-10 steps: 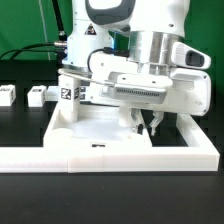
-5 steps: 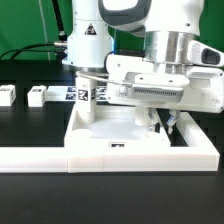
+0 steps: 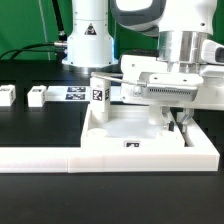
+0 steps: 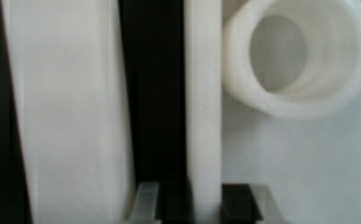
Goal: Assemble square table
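Note:
The square table's white slab [image 3: 128, 124] lies flat on the black table against the long white L-shaped barrier [image 3: 60, 158]. A tag shows at the slab's far left corner [image 3: 98, 96]. My gripper [image 3: 172, 118] is over the slab's right side in the exterior view and is shut on its raised rim. In the wrist view the rim [image 4: 198, 110] runs between my two fingertips [image 4: 154, 202], and my gripper [image 4: 198, 203] pinches it. A round corner socket [image 4: 298, 62] sits beside the rim. Two short white tagged legs [image 3: 8, 95] [image 3: 38, 96] stand at the exterior view's far left.
The barrier's short arm [image 3: 205, 140] closes off the exterior view's right. The marker board [image 3: 72, 95] lies behind the slab beside the robot's base [image 3: 88, 45]. A green backdrop stands at the back.
My gripper has moved toward the exterior view's right, and the slab has slid with it along the barrier. The two legs at the left have not moved.

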`<state>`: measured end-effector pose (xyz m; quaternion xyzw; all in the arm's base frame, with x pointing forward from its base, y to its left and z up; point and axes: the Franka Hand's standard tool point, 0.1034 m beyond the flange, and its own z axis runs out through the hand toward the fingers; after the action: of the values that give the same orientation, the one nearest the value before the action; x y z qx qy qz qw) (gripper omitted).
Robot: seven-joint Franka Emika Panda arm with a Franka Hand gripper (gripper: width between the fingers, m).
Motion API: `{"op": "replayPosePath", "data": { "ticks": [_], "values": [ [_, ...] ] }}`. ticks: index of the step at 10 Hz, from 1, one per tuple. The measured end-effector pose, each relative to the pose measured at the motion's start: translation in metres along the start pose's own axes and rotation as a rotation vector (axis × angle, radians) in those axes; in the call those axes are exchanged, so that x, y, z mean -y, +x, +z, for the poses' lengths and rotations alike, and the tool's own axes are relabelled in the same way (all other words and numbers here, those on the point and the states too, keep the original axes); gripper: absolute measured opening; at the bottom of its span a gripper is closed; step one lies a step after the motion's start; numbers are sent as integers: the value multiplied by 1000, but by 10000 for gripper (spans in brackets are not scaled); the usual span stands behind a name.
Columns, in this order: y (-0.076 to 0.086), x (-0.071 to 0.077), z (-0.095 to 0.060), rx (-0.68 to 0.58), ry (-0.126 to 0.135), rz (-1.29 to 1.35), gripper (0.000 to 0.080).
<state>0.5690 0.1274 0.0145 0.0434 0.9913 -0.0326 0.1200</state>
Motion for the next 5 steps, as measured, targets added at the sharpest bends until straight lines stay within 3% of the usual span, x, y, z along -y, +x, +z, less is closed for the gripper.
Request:
{"op": "replayPosePath", "data": {
  "ticks": [2, 3, 4, 5],
  "values": [
    [0, 7, 2, -7, 15, 7, 65],
    [-4, 12, -2, -5, 31, 34, 236],
    [-15, 11, -21, 25, 34, 84, 430],
    [-25, 7, -39, 57, 22, 110, 572]
  ]
}}
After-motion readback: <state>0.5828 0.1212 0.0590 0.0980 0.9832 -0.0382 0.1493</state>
